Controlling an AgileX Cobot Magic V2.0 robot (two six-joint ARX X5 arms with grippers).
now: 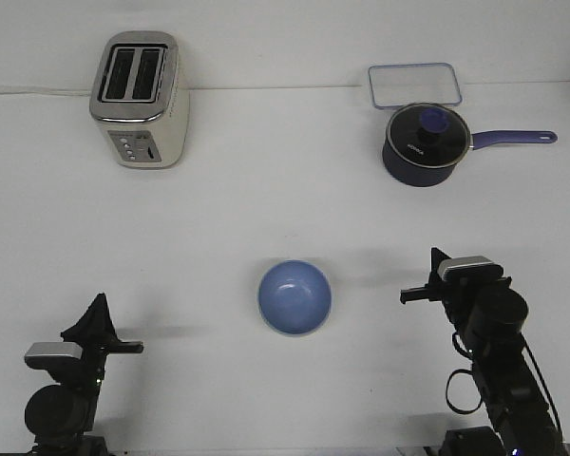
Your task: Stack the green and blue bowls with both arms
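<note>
The periwinkle blue bowl (294, 297) sits upright on the white table, at the middle near the front. No pale green bowl shows anywhere in this view; I cannot tell whether it lies under the blue one. My left gripper (99, 306) is low at the front left, well left of the bowl, its fingers drawn to one point and holding nothing. My right gripper (436, 258) is at the front right, to the right of the bowl and apart from it, its fingers also together and empty.
A cream and chrome toaster (139, 99) stands at the back left. A dark lidded saucepan (424, 142) with a purple handle stands at the back right, with a clear rectangular container (414, 85) behind it.
</note>
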